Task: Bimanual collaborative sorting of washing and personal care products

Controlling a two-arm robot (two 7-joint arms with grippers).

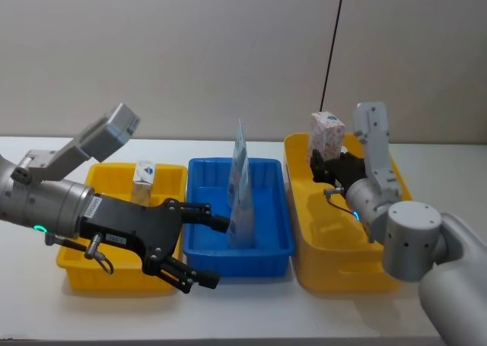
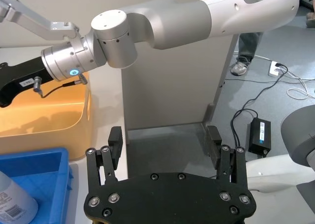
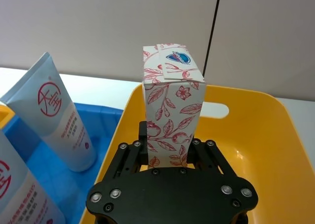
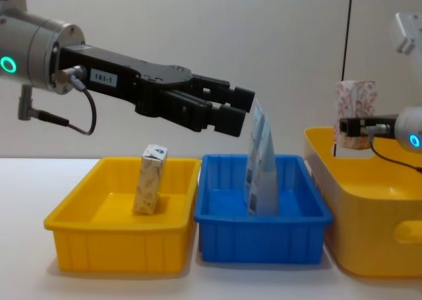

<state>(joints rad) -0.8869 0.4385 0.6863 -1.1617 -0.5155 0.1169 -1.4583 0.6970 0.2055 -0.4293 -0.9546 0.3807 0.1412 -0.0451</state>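
Note:
My right gripper (image 1: pixel 326 168) is shut on the lower part of a white box with red leaf-vine print (image 3: pixel 172 106), holding it upright above the right yellow bin (image 1: pixel 306 232). Two pale blue tubes (image 1: pixel 240 188) stand leaning together in the blue bin (image 1: pixel 283 209). A small cream carton (image 4: pixel 150 179) stands in the left yellow bin (image 4: pixel 72 211). My left gripper (image 1: pixel 213 252) hangs open and empty in front of the bins. Its fingertips (image 4: pixel 237 95) are well in front of the tubes.
The three bins stand side by side on a white table (image 1: pixel 426 160) in front of a plain wall. A thin black seam runs down the wall behind the right bin. Bare table shows in front of and beside the bins.

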